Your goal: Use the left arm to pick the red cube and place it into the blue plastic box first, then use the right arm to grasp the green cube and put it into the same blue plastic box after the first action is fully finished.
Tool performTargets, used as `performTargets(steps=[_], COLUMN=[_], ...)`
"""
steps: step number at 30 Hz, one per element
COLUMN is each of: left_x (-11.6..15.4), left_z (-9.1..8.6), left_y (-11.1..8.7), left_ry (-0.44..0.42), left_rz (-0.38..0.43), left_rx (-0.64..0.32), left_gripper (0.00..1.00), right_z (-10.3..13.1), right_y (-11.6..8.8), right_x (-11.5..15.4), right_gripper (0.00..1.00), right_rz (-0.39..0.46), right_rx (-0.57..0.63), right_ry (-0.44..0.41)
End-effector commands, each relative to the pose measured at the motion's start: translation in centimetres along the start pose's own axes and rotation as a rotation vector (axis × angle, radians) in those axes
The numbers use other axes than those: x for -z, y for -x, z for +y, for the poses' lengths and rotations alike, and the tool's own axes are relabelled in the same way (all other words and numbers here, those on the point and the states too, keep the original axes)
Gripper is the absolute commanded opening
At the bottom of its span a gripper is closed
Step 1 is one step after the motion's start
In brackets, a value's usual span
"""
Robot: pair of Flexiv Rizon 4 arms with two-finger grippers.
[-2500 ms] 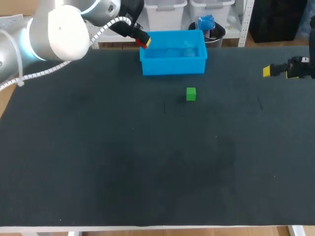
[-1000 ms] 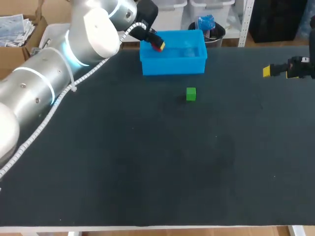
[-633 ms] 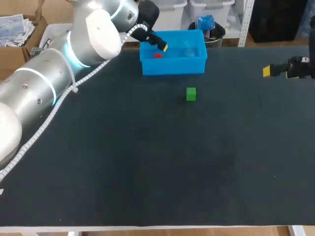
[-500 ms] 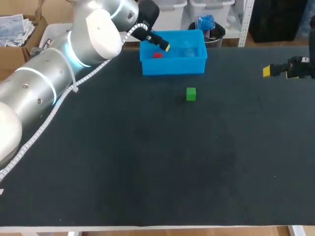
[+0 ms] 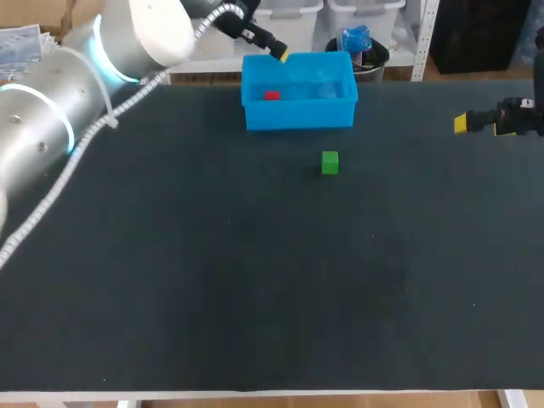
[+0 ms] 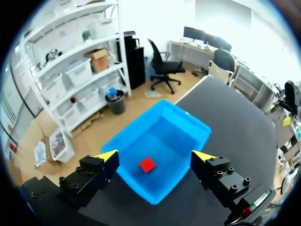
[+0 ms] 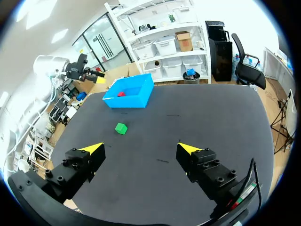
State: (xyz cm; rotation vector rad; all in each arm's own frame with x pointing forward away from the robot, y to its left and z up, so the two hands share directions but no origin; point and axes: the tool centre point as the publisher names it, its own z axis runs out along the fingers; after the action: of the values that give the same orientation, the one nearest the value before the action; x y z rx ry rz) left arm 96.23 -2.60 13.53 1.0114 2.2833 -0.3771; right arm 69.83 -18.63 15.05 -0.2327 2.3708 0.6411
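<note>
The left hand (image 6: 155, 156) hangs over the blue plastic box (image 6: 176, 134), fingers apart and empty, with the red cube (image 6: 147, 165) lying inside the box beneath it. The right hand (image 7: 141, 148), fingers also apart, has the green cube (image 7: 121, 128) well ahead of it on the tabletop (image 7: 197, 117).

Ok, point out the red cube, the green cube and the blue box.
red cube (image 6: 147, 165): left wrist view, top face.
green cube (image 5: 330, 161): head view, its middle.
blue box (image 5: 299, 115): head view, front wall.
</note>
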Motion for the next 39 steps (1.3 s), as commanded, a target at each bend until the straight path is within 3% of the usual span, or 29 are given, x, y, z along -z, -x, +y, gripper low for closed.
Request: performTargets(steps=[1,5,15,23,30,39], left_x=[4.0,5.5,10.8,14.1,15.9,16.9], left_z=[-1.5,-2.2,-5.3,-8.1,-9.0,-8.0], left_y=[-2.9,-6.3,-14.4,-19.5,-21.8,-23.5], left_ry=[0.037,0.047,0.102,0.070,0.023,-0.088], left_rz=[-0.022,-0.019,-0.141,-0.173,-0.176,-0.145], left_rx=[-0.019,-0.021,-0.007,0.007,0.015,-0.018], left_gripper=[1.00,1.00,1.00,1.00,1.00,1.00], right_z=[0.0,0.0,0.0,0.0,0.0,0.0], right_y=[0.0,0.0,0.0,0.0,0.0,0.0], right_x=[-0.1,-0.1,-0.1,-0.1,-0.1,-0.1], right_gripper=[1.00,1.00,1.00,1.00,1.00,1.00], right_rz=[0.001,0.001,0.001,0.001,0.001,0.001], right_rx=[0.000,0.000,0.000,0.000,0.000,0.000], right_ry=[-0.001,-0.001,-0.001,-0.001,-0.001,-0.001])
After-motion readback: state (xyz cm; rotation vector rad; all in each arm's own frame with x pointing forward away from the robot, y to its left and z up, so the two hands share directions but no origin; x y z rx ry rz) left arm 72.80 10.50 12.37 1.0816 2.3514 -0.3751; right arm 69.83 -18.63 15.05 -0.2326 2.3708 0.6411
